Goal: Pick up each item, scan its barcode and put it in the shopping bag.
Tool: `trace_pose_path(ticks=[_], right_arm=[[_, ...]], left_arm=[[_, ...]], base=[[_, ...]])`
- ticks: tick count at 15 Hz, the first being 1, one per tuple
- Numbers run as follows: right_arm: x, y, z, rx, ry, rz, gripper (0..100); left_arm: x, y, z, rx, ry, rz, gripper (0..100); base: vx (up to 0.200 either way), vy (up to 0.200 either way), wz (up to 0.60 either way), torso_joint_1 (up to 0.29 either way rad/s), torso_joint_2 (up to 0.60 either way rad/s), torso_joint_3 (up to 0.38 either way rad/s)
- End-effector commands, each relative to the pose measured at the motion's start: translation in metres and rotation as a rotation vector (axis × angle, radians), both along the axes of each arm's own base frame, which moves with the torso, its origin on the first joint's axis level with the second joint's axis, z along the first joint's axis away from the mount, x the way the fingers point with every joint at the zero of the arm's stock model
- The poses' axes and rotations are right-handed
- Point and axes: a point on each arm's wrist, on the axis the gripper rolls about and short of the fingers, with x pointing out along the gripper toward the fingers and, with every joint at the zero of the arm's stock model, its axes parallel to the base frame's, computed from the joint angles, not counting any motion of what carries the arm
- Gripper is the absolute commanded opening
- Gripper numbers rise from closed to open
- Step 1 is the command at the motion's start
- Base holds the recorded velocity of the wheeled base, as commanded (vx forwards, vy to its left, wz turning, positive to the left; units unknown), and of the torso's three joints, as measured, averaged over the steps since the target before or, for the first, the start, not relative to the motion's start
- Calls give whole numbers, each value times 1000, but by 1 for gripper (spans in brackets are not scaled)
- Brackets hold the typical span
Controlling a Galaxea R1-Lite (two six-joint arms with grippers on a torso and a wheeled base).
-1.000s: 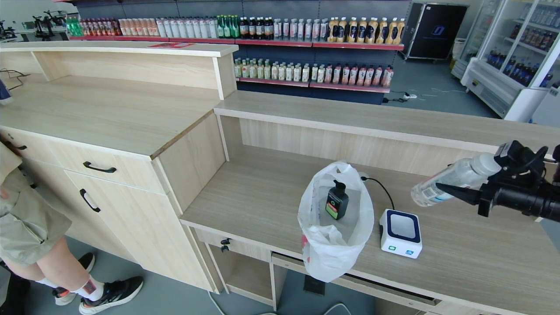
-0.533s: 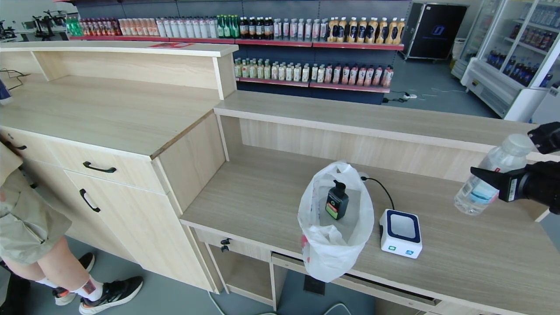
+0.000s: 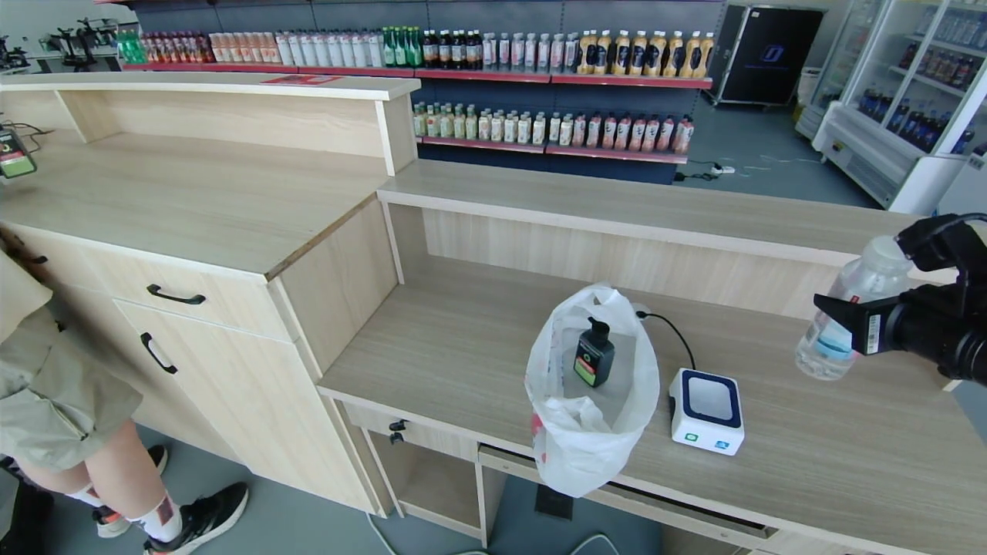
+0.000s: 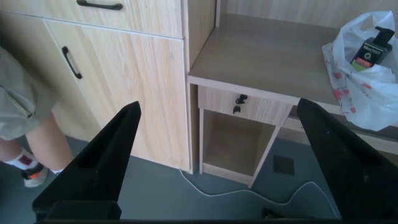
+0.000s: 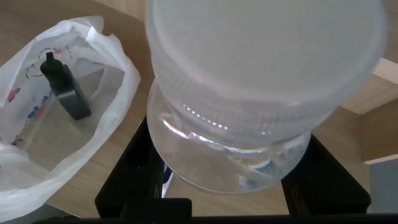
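Observation:
My right gripper [image 3: 867, 297] is shut on a clear water bottle [image 3: 848, 324] with a white cap, at the counter's right end. The bottle [image 5: 261, 93] stands nearly upright, cap tilted to the right; I cannot tell whether its base touches the counter. To its left sits a white scanner [image 3: 707, 407] with a dark blue top. Further left, a white shopping bag [image 3: 586, 432] holds a black pump bottle [image 3: 594, 358]. The bag [image 5: 37, 168] and pump bottle [image 5: 65, 90] lie to the left of the held bottle. My left gripper [image 4: 217, 109] hangs open over the floor before the counter, with the bag [image 4: 367, 93] off to one side.
A raised ledge [image 3: 655, 208] runs behind the low counter [image 3: 810, 462]. A taller counter with drawers [image 3: 177, 208] stands to the left, with a black and green item at its far end. A person [image 3: 62, 416] stands beside it. The scanner's black cable [image 3: 671, 327] runs behind the bag.
My right gripper has carried the water bottle to the right, away from the scanner, and turned it from lying sideways to nearly upright. The person at the left has shifted slightly.

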Motion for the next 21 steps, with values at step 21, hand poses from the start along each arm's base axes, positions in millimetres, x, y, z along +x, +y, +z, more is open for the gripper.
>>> trace_pose_path(ticks=[21], right_arm=[[65,146,-118,106,-27,440,0]], left_arm=[[0,0,0,0,0,0,100]], base=[[0,0,143,1,0,1]])
